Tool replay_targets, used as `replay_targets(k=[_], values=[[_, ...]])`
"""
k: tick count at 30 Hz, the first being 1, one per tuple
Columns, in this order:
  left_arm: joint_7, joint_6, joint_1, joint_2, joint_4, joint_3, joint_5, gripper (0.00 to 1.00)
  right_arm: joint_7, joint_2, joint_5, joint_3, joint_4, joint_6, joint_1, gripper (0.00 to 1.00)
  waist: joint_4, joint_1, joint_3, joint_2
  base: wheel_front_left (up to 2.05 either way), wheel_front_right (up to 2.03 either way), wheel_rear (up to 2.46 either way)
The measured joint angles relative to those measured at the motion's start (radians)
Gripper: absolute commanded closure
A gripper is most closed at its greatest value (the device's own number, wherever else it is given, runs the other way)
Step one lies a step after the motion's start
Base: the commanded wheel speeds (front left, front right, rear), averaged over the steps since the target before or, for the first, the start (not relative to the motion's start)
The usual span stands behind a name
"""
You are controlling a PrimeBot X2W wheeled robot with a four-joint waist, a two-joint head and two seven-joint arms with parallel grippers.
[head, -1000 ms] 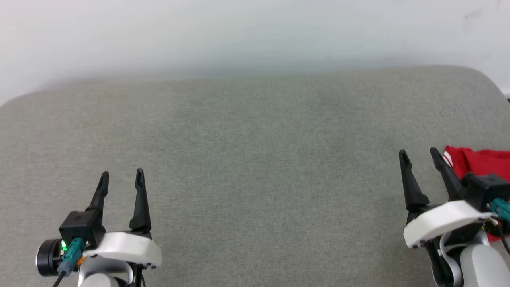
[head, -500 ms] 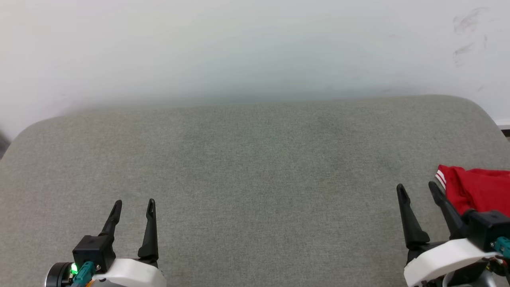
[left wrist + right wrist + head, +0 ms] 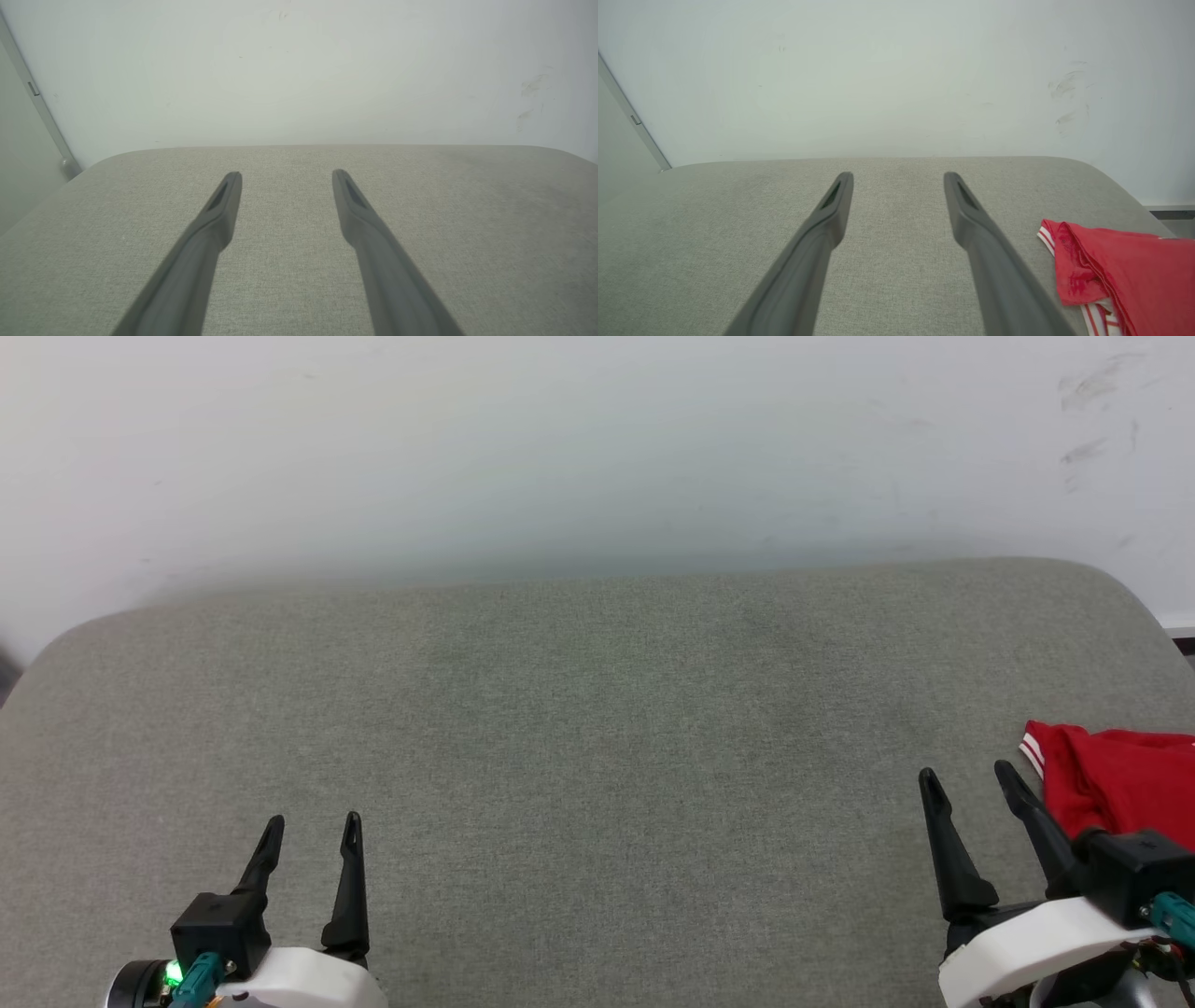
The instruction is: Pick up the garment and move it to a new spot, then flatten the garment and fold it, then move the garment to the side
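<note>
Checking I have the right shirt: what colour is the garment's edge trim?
White with red stripes, on the bright red garment; clearest in the right wrist view.

- One garment (image 3: 1116, 784), red with white striped trim.
- Two tools: the left tool (image 3: 314, 819) and the right tool (image 3: 964, 770).
- Four dark fingers (image 3: 351, 877) in all, two on each tool.
- One grey cloth-covered surface (image 3: 597, 709).
- One pale wall (image 3: 597, 448) behind it.
- One green light (image 3: 174, 973) at the left wrist.
</note>
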Motion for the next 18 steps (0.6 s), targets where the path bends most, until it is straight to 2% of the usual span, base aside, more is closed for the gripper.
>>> replay_targets(k=[11,12,15,18], values=[[0.001,0.006,-0.001,0.002,0.001,-0.005,-0.002,0.0,0.0,0.001,-0.006,0.001,-0.007,0.0,0.0,0.0,0.0,0.0001,0.005,0.0,0.0,0.0,0.0],[0.002,0.006,-0.001,0.002,0.001,-0.006,-0.002,1.0,0.0,0.001,-0.006,0.001,-0.008,0.0,0.001,1.0,0.0,0.0001,0.005,0.0,0.0,0.0,0.0],[0.004,0.005,0.011,-0.012,0.019,-0.015,-0.003,1.0,0.001,0.001,-0.006,0.001,0.016,0.0,0.007,1.0,0.001,0.0001,0.006,0.0,0.0,0.0,0.0],[0.015,-0.007,0.019,-0.031,0.023,-0.006,-0.044,1.0,0.0,0.001,0.048,0.003,0.026,0.0,0.015,1.0,0.002,0.0001,0.007,0.0,0.0,0.0,0.0]])
